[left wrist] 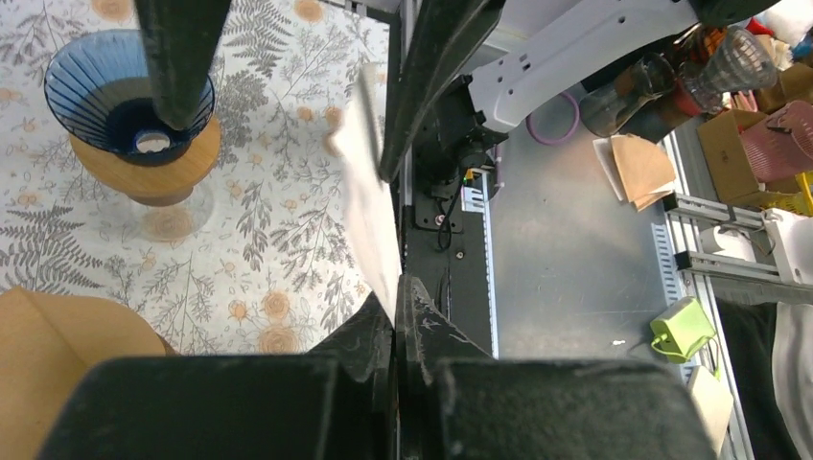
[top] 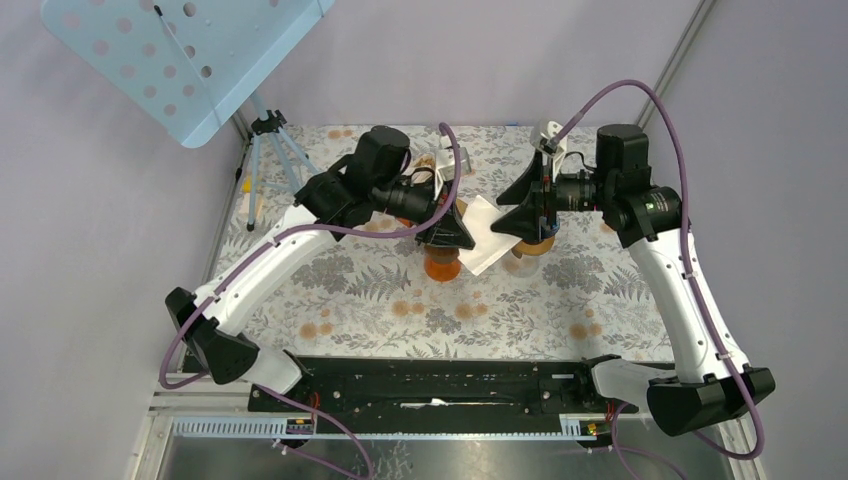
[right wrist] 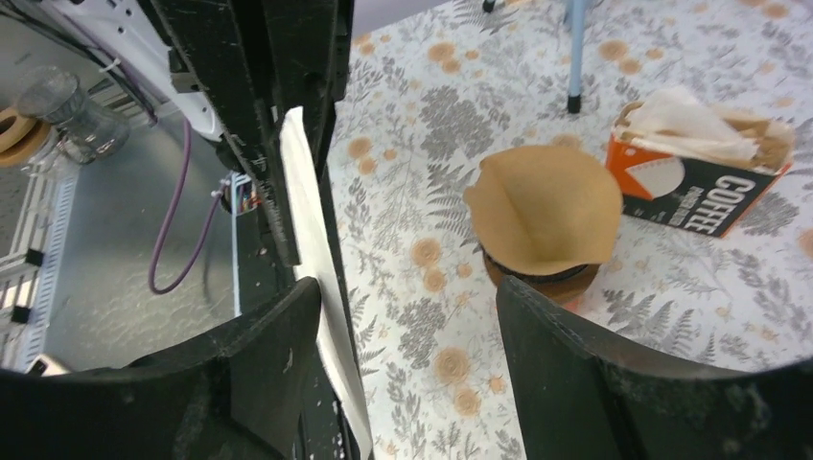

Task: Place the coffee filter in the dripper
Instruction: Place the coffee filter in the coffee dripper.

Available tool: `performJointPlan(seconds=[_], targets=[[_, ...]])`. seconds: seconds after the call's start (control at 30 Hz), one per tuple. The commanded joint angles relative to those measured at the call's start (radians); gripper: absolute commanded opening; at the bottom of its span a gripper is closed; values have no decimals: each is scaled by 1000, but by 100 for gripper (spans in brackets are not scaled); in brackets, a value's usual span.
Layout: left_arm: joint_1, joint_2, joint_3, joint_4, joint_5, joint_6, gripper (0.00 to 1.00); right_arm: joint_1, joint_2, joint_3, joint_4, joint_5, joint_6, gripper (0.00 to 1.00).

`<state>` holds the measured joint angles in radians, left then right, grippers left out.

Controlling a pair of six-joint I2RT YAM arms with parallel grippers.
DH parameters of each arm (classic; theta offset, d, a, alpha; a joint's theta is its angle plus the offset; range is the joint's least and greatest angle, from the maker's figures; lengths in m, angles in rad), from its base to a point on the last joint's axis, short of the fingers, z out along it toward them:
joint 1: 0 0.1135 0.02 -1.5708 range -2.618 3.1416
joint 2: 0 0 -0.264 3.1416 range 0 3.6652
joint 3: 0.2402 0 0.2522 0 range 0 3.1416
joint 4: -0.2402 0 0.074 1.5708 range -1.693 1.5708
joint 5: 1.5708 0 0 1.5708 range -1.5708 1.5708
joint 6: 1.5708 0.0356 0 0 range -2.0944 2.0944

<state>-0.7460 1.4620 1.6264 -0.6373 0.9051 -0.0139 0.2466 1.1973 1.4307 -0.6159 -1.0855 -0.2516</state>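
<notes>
Presently you're mid-transfer: your right gripper stands wide apart, your left gripper is clamped on the paper, and the empty blue dripper sits nearby. The white coffee filter hangs flat between both grippers. Next, likely, spread it and lower it into the cone.
</notes>
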Motion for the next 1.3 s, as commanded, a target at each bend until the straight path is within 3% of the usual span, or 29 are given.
performJointPlan(seconds=[0.0,0.43,0.5,0.6,0.67,0.77,0.9,1.0,1.27], targets=[[-11,21,52,-50,-62,72,0,8,0,5,-131,-71,-123,72],[-19,80,95,-61,-72,73,0,29,-3,-87,-47,-148,-38,37],[-19,78,93,-61,-74,76,0,29,1,-85,-31,-153,-25,26],[-18,64,87,-62,-77,96,0,30,-1,-88,-4,-153,-11,1],[-9,45,79,-62,-67,113,12,29,-8,-94,5,-151,-13,0],[50,8,58,-61,21,127,43,28,-19,-106,24,-161,-14,0],[171,-39,9,-44,160,131,65,28,-21,-114,42,-222,3,0],[209,-75,-50,5,189,111,70,28,-33,-148,116,-275,67,0],[206,-120,-188,131,144,34,69,29,-48,-183,281,-295,242,0]])
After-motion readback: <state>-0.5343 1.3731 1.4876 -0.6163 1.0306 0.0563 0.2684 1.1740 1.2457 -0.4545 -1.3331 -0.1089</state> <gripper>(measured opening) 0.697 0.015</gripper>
